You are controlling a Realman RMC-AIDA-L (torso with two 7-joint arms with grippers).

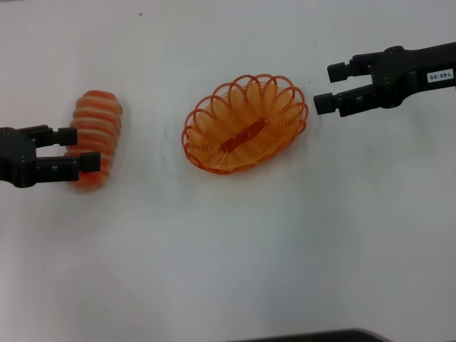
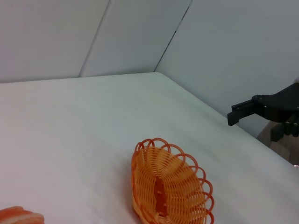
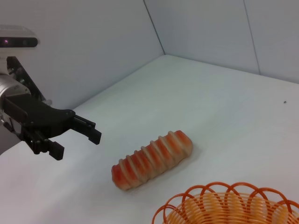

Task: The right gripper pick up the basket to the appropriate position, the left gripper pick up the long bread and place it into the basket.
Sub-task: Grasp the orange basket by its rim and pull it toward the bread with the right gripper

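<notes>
The long bread (image 1: 96,135), orange-red with pale stripes, lies on the white table at the left. My left gripper (image 1: 78,148) is open and empty at the bread's left side; the right wrist view shows this gripper (image 3: 77,143) apart from the bread (image 3: 152,158). The oval orange wire basket (image 1: 246,122) stands empty at the table's middle. My right gripper (image 1: 329,87), with the white label, is open and empty just right of the basket's rim, not touching it. The left wrist view shows the basket (image 2: 170,186), the right gripper (image 2: 254,125) beyond it, and one end of the bread (image 2: 18,215).
The white table (image 1: 228,249) is bounded by pale walls (image 2: 140,32) at its far sides. A dark object's edge (image 1: 313,336) shows at the near edge of the head view.
</notes>
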